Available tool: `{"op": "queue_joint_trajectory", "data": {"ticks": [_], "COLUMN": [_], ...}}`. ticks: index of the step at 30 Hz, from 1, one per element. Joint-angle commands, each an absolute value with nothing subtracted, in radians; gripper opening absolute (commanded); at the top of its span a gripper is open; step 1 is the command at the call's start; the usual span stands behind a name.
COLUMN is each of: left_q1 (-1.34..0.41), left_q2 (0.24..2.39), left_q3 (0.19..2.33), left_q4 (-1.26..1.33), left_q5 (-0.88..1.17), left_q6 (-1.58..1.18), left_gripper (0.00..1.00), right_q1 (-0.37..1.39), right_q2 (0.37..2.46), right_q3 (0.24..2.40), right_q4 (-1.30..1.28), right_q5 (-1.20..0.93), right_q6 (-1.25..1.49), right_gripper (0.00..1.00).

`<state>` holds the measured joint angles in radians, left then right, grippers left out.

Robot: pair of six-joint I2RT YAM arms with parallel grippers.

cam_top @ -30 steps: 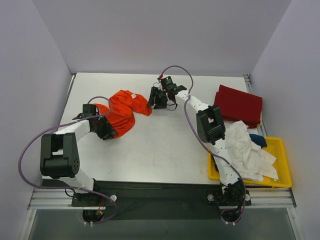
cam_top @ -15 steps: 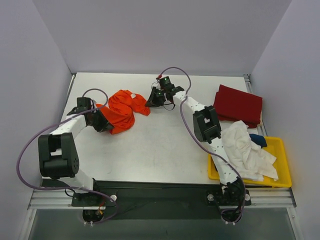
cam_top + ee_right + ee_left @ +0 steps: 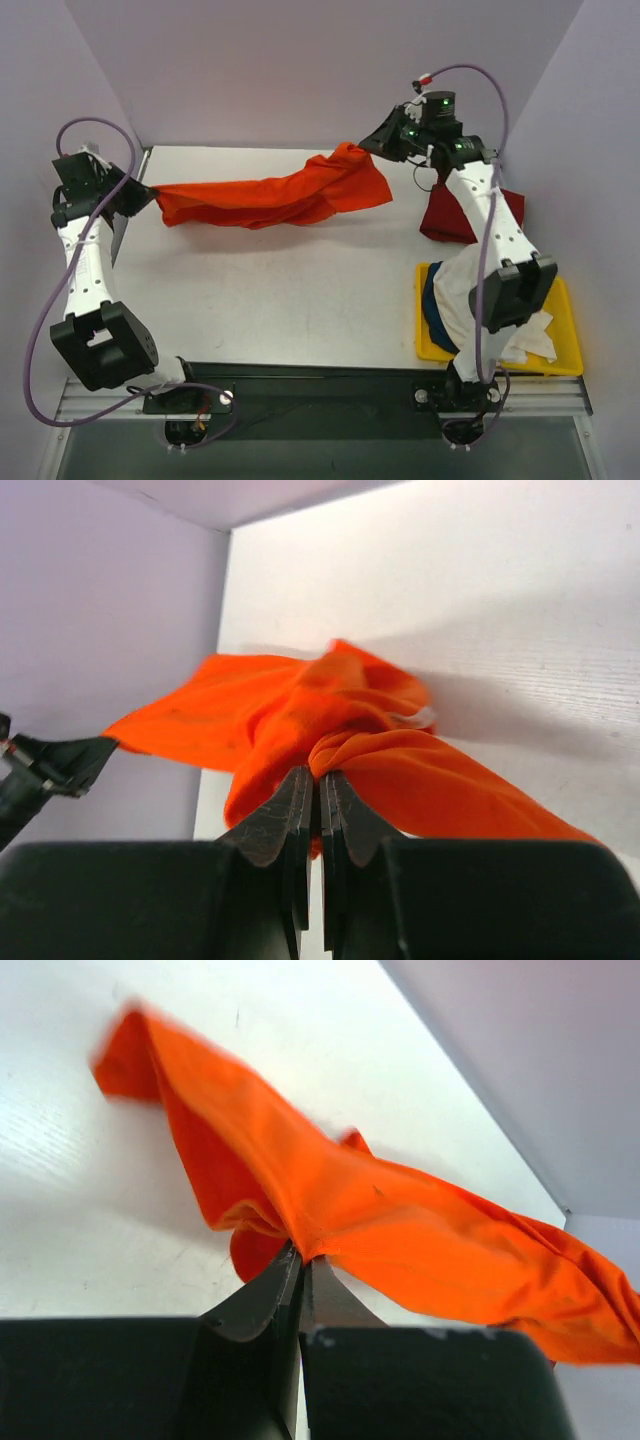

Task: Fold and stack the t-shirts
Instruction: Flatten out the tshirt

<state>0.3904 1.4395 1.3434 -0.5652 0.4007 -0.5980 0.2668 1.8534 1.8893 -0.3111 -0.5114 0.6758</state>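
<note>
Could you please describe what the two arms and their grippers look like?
The left arm and right arm have white links with black joints, each trailing a purple cable. The left gripper and right gripper have black, tapered fingers. A green light glows on the right wrist.

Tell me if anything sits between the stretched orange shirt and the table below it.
Nothing visible does. The orange t-shirt hangs between both jaws over a bare stretch of table. The dark red t-shirt and yellow bin lie off to the right.

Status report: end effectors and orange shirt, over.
Left end effector and right end effector shut on orange t-shirt. Shirt stretched between them. Nothing in the way.
</note>
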Motion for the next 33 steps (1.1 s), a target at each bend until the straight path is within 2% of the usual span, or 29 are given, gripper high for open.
{"op": "queue_joint_trajectory", "data": {"ticks": [1,6,11,13,14,15,17,18,26,33], "left_q1": [0.405,0.4,0.328,0.266,0.25,0.238,0.212,0.207,0.202,0.201], "left_q2": [1.414,1.445,1.586,1.656,1.731,1.764,1.816,1.819,1.66,1.563], "left_q3": [1.492,1.505,1.48,1.537,1.555,1.584,1.589,1.577,1.298,1.129], "left_q4": [-0.621,-0.55,-0.397,-0.402,-0.414,-0.425,-0.463,-0.469,-0.488,-0.479], "left_q5": [0.371,0.409,0.457,0.462,0.474,0.48,0.483,0.48,0.449,0.463], "left_q6": [-0.552,-0.589,-0.629,-0.608,-0.595,-0.594,-0.58,-0.572,-0.502,-0.506], "left_gripper": [0.0,0.0,0.01,0.13,0.29,0.36,0.52,0.55,0.59,0.59], "right_q1": [0.291,0.284,0.279,0.267,0.264,0.261,0.259,0.259,0.284,0.261], "right_q2": [1.68,1.605,1.741,1.843,1.877,1.905,1.947,1.945,1.777,1.718], "right_q3": [1.818,1.717,1.758,1.802,1.813,1.821,1.806,1.783,1.372,1.252], "right_q4": [-0.451,-0.469,-0.468,-0.468,-0.469,-0.471,-0.471,-0.471,-0.468,-0.463], "right_q5": [-0.479,-0.413,-0.393,-0.4,-0.403,-0.413,-0.417,-0.419,-0.345,-0.224], "right_q6": [0.632,0.649,0.618,0.623,0.629,0.649,0.655,0.655,0.56,0.535], "right_gripper": [0.0,0.0,0.0,0.03,0.1,0.23,0.32,0.37,0.37,0.37]}}
